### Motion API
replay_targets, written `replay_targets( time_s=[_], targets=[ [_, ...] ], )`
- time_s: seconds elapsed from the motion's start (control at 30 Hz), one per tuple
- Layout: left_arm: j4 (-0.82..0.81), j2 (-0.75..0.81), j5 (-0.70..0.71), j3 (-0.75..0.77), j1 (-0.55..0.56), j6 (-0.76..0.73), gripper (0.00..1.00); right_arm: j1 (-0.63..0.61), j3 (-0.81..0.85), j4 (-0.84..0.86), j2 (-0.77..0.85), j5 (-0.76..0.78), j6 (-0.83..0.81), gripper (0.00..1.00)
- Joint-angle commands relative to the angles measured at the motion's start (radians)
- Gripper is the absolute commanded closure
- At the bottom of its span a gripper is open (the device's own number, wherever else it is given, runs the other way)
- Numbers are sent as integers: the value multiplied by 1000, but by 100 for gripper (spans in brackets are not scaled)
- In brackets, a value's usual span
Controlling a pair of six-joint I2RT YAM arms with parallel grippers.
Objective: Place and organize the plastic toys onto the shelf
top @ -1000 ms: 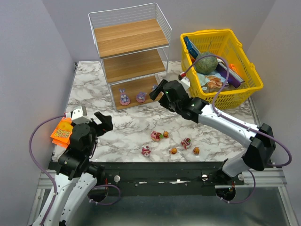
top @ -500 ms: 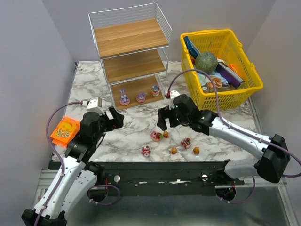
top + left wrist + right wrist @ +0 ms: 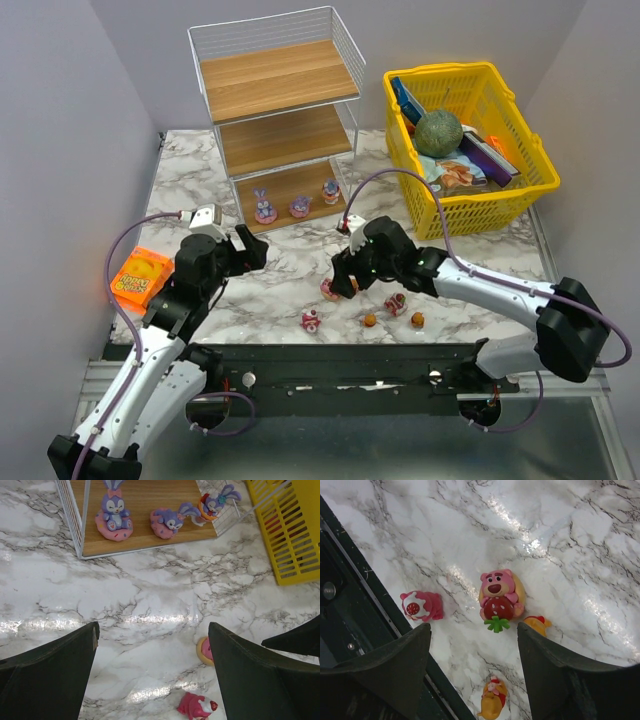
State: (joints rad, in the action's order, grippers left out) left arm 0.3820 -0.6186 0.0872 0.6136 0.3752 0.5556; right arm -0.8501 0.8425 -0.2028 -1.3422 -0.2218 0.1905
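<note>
1. Because the loose toys (image 3: pixel 396 303) are small, hard-looking plastic pieces, I judge them light, stiff and rather slick on the glossy table (image 3: pixel 190 195). An off-centre pinch could squirt one sideways.
2. The right end effector (image 3: pixel 472 665) is spread wide with nothing in it. It hangs over the pink bear (image 3: pixel 497 597), which lies face up hugging a red strawberry with a green leaf.
3. The bear looks best taken across its round body, at its 3 and 9 o'clock flanks. The ears and the leaf are thin and offer little to grip.
4. Neighbours crowd it.
   - A red-pink toy (image 3: pixel 422 606) lies on its side at the bear's 9 o'clock, apart from it.
   - A small orange toy (image 3: pixel 537 624) sits just beside the bear at 4 o'clock, where a descending finger may knock it.
   - A second orange toy (image 3: pixel 493 697) lies at 6 o'clock, well apart.
5. The left end effector (image 3: pixel 152 677) is also wide open and empty. It faces the shelf (image 3: pixel 150 495), which is at 12 o'clock in its view.
6. Three purple bunnies sit on the shelf's bottom board.
   - One (image 3: pixel 114 515) is upright at the left.
   - One (image 3: pixel 170 520) is lying down in the middle.
   - One (image 3: pixel 215 502) is near the wire side at the right.
7. Being so light, any toy set beside them probably needs a low, gentle release or it may topple.
</note>
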Motion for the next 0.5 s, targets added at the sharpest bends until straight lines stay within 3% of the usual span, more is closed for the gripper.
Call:
replay_targets(
  time_s=[0.0,0.47],
  targets=[
    [-25,3,-21,-12,4,-23,1,-7,3,98,-73,-57,-28,25],
    [-23,10,-14,-20,4,-29,1,-7,-3,152,-209,-47,-60,29]
  ],
)
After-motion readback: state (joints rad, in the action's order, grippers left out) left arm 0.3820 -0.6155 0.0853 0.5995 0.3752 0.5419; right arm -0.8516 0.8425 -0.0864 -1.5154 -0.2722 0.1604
